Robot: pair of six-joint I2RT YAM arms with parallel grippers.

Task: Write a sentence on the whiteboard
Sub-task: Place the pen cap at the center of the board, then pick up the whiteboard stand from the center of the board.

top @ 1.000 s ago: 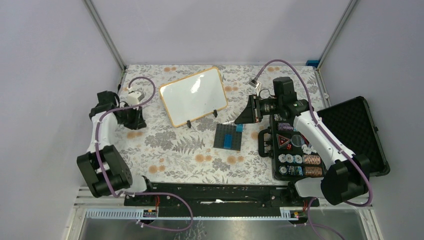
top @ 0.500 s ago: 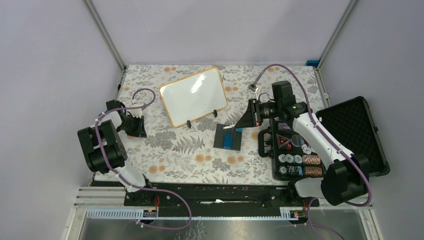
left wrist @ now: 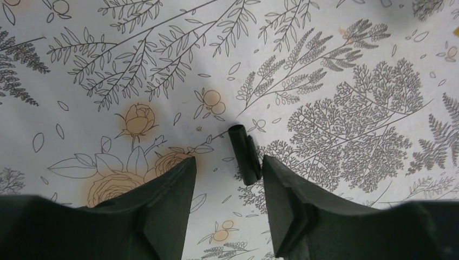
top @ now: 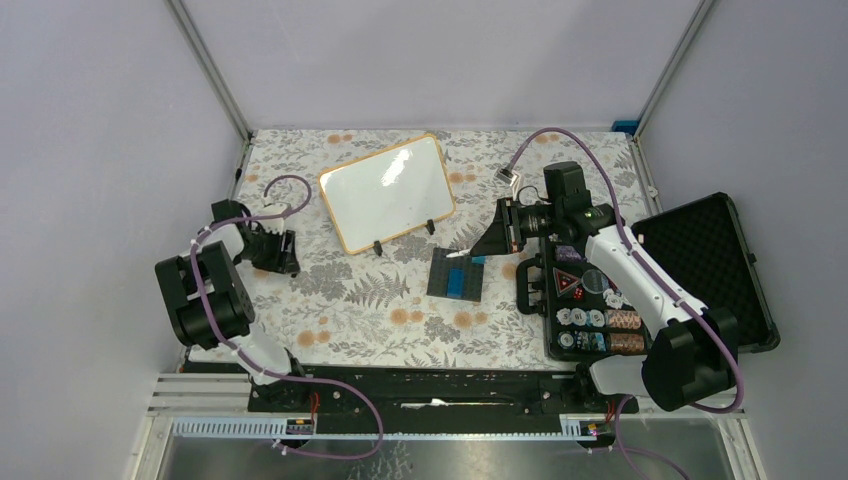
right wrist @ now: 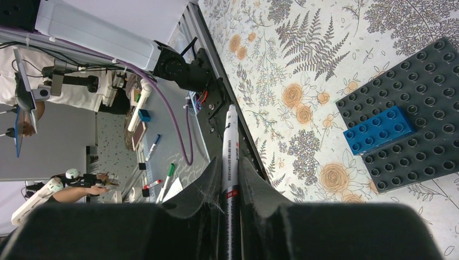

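Observation:
The whiteboard [top: 387, 193] stands tilted on small black feet at the back centre. Its face is blank white, and no sentence shows on it. My right gripper [top: 492, 235] hovers right of the board, above the brick plate's far edge. It is shut on a white marker [right wrist: 229, 141], whose uncapped tip [top: 458, 254] points down-left. My left gripper [top: 283, 250] is low over the cloth left of the board, its jaws open. A black marker cap [left wrist: 244, 154] lies on the cloth between the fingers [left wrist: 227, 159], close against the right fingertip [left wrist: 273, 173].
A dark grey brick plate [top: 440, 280] with a blue brick [top: 463, 282] lies in front of the board. An open black case [top: 705, 265] of poker chips [top: 600, 320] sits at the right. The flowered cloth [top: 360, 310] covers the table.
The left arm dropped, then its jaws opened and let go of the black cap. The right gripper sank slightly with the marker.

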